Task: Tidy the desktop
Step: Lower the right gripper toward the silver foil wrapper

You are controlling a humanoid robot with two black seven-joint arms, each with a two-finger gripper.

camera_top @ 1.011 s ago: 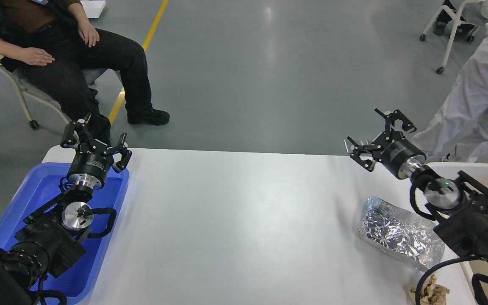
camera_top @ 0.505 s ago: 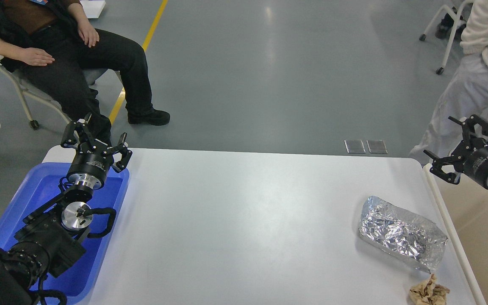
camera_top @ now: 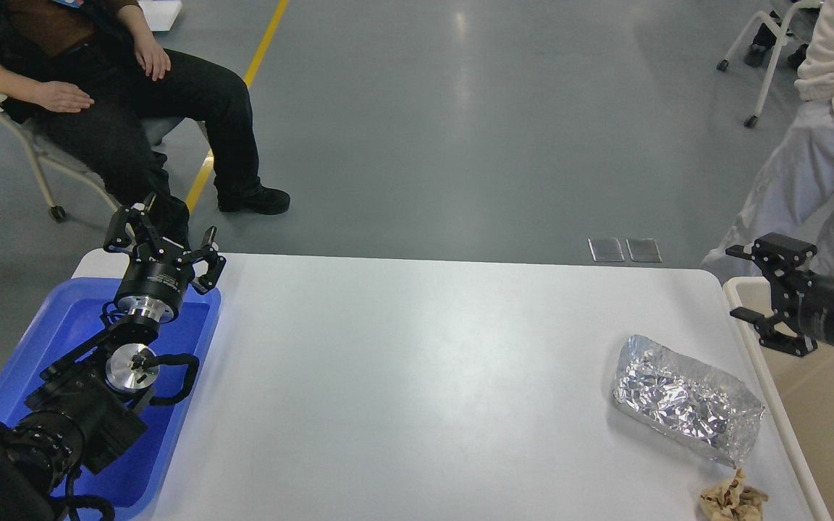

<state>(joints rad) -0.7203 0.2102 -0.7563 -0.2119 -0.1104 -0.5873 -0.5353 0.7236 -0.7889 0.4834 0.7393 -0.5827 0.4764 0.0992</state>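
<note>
While both arms stand idle of load, the entries run as follows. Right gripper (camera_top: 759, 302): fingers spread wide, nothing held, poised above the far end of the beige bin (camera_top: 822, 405) at the right edge, pointing left toward the table. Left gripper (camera_top: 163, 244): fingers parted, empty, raised over the far end of the blue tray (camera_top: 62, 325) at the left.

Desktop (camera_top: 417, 376): white, glossy, filling the middle between tray and bin. Crumpled foil packet (camera_top: 686, 405): lying flat near the right edge, just beside the bin rim. Brown paper wad (camera_top: 733, 498): near right corner, close to the foil.

Judged step: right arm's return for the foil. Advice: descend across the packet's narrow width, close gently since foil likely crushes and slips, lift clear of the rim before releasing over the bin.
</note>
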